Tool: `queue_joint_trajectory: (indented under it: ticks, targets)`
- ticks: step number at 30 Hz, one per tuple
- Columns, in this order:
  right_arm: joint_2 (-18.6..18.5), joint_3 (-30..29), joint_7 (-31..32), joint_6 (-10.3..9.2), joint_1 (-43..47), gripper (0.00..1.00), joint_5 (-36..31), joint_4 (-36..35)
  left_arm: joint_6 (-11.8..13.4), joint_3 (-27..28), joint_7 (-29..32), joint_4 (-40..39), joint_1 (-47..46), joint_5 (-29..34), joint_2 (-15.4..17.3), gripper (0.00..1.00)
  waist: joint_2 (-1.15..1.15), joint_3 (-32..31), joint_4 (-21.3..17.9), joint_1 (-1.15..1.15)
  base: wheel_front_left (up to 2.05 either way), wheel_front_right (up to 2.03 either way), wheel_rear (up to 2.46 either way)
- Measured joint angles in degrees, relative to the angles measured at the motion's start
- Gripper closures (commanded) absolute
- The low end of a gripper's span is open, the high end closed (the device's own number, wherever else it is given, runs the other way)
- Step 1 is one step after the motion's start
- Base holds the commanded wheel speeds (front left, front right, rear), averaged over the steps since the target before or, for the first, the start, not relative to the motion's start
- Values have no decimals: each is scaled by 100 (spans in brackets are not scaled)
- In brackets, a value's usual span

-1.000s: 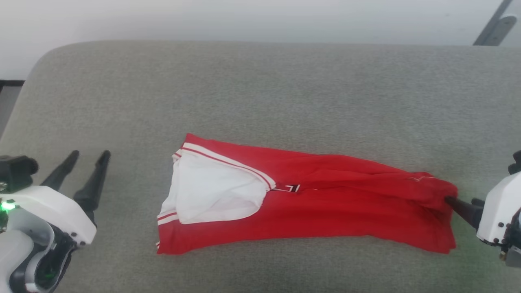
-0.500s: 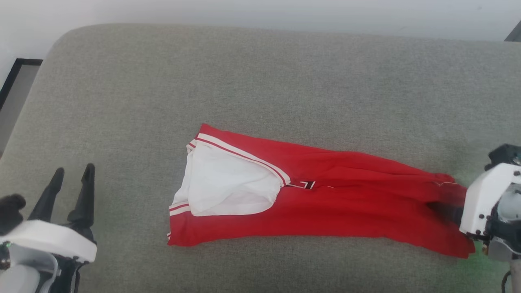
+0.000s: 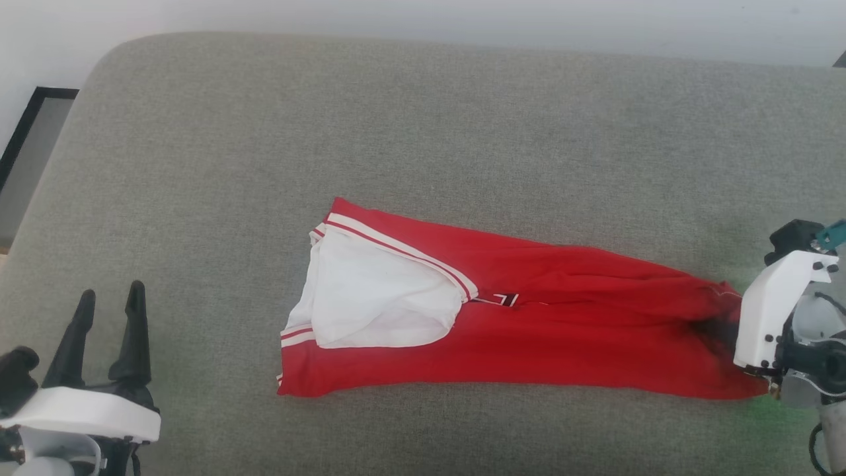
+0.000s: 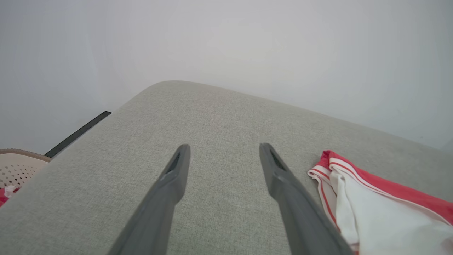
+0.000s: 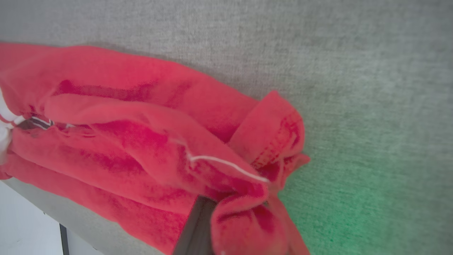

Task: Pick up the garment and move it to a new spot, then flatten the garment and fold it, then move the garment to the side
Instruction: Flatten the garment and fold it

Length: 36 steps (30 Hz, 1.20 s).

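The garment (image 3: 562, 330) lies in a long folded strip across the grey cushion, red with a white sleeve (image 3: 377, 297) and striped trim at its left end. My right gripper (image 3: 719, 328) is at the strip's right end, shut on the bunched red hem. In the right wrist view the garment (image 5: 141, 141) is gathered over one dark finger (image 5: 196, 230), and the other finger is hidden under the cloth. My left gripper (image 3: 111, 291) stands open over bare cushion at the lower left, apart from the shirt. The left wrist view has the left gripper (image 4: 224, 147) with spread fingers and the garment's sleeve (image 4: 371, 212) to their right.
The grey cushion (image 3: 396, 132) has a rounded far-left corner and a pale wall behind it. A dark frame (image 3: 26, 125) stands off its left edge. A beige perforated basket (image 4: 14, 170) sits beyond that edge. The cushion's edge (image 5: 53, 212) runs close under the garment.
The head camera has shifted, so the whole picture moved. My right gripper pushed into the garment's right end and shut on it, bunching the hem. The left gripper stayed open.
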Motion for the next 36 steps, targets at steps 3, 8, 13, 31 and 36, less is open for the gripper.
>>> queue_joint_trajectory:
  ticks: [3, 8, 13, 31, 36]
  targets:
    - [-63, -31, -80, 0, -23, 100, 123, 4, -98, 176, 0, 55, 57, 162, -171, 0, 0, -3, -40, 0, 0, 0, 0]
    - [-324, -214, -233, 1, -63, 100, 120, 15, -196, 416, 0, 79, 91, 367, -323, 0, 0, 1, -131, 0, 0, 0, 0]
    - [-622, -679, -342, 0, -182, 100, -23, 146, -225, 517, 0, 67, 87, 544, -438, 0, 0, 20, -221, 0, 0, 0, 0]
    - [-1085, -935, -389, -1, -399, 100, -9, 11, -242, 444, 0, -123, 77, 710, -492, 0, 0, 56, -532, 0, 0, 0, 0]
    - [-780, -432, -218, -1, -16, 100, 368, -1006, -242, 409, 0, -134, 81, 711, -494, 0, 0, 25, -575, 0, 0, 0, 0]
